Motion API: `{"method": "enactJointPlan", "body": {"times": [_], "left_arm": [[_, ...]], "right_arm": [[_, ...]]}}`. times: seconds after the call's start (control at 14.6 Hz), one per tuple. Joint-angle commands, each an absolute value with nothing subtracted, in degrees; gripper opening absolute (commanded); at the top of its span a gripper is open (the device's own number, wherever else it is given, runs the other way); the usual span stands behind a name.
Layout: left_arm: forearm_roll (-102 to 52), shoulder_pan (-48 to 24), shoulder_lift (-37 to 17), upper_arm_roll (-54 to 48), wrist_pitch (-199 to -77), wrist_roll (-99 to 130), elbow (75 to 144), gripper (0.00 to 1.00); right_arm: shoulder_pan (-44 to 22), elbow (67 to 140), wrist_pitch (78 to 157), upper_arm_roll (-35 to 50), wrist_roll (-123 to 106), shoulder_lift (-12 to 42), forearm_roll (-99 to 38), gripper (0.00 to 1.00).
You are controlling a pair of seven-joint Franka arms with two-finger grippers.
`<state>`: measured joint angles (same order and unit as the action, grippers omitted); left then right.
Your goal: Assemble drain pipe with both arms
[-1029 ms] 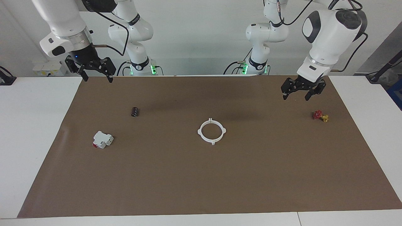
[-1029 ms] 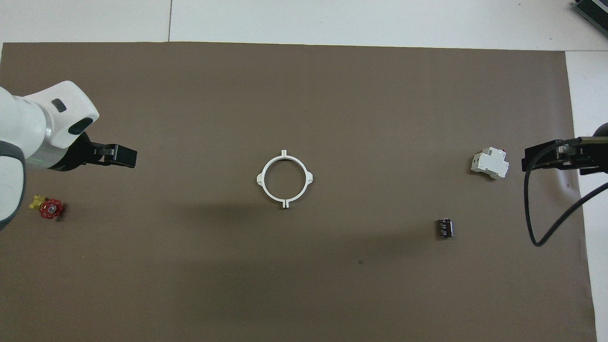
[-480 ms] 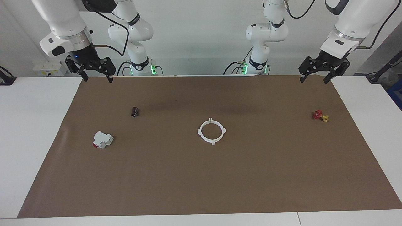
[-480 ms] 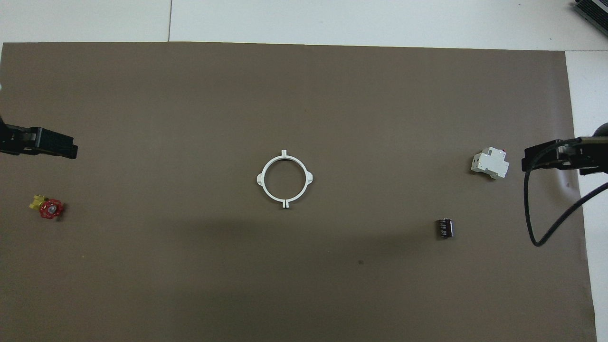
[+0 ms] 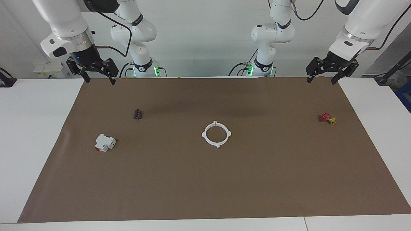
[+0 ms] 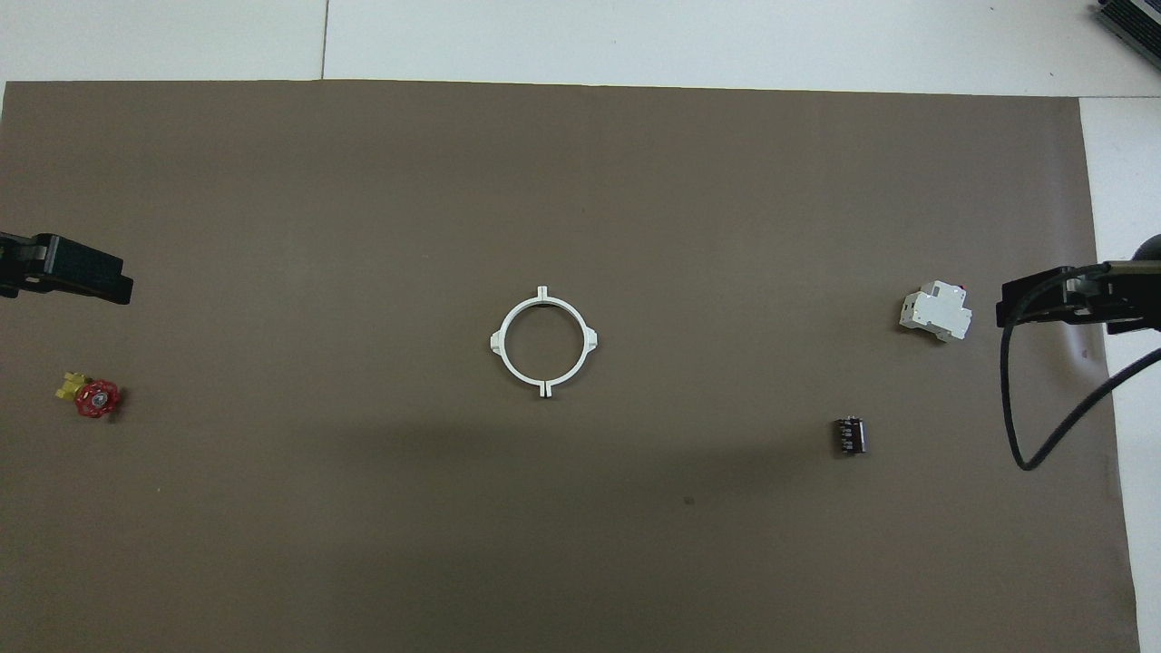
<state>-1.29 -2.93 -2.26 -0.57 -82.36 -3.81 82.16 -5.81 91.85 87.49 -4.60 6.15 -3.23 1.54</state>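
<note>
The drain pipe (image 5: 217, 145) lies flat on the brown mat as one closed white ring with small tabs, its two half arcs joined; it also shows in the overhead view (image 6: 497, 342) at the mat's middle. My left gripper (image 5: 321, 81) is open and empty, raised over the mat at the left arm's end. One of its fingers (image 6: 91, 277) shows in the overhead view. My right gripper (image 5: 99, 80) is open and empty, raised over the mat at the right arm's end. Both are well away from the ring.
A blocky white-and-red part (image 5: 104, 142) (image 6: 935, 313) and a small black cylinder (image 5: 138, 114) (image 6: 850, 435) lie toward the right arm's end. A small red-and-yellow valve (image 5: 327, 118) (image 6: 92, 397) lies toward the left arm's end. White table surrounds the mat (image 5: 205, 186).
My left gripper has risen and moved a little outward at the left arm's end of the mat, then nearly stopped. The right arm and the ring have not moved.
</note>
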Motion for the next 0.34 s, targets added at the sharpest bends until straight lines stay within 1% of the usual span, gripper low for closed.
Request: {"method": "enactJointPlan", "body": {"times": [0.0,0.27], "left_arm": [[-1.3,-2.2,-2.0,-1.0,-81.0,-4.0,82.0,1.00],[-1.3,-2.1,-1.7,-1.0,-80.9,-4.0,82.8,1.00]], "right_arm": [[-5.4,92.1,87.0,-4.6,4.7,-4.0,0.7,1.00],[-5.4,92.1,87.0,-4.6,4.7,-4.0,0.7,1.00]]}}
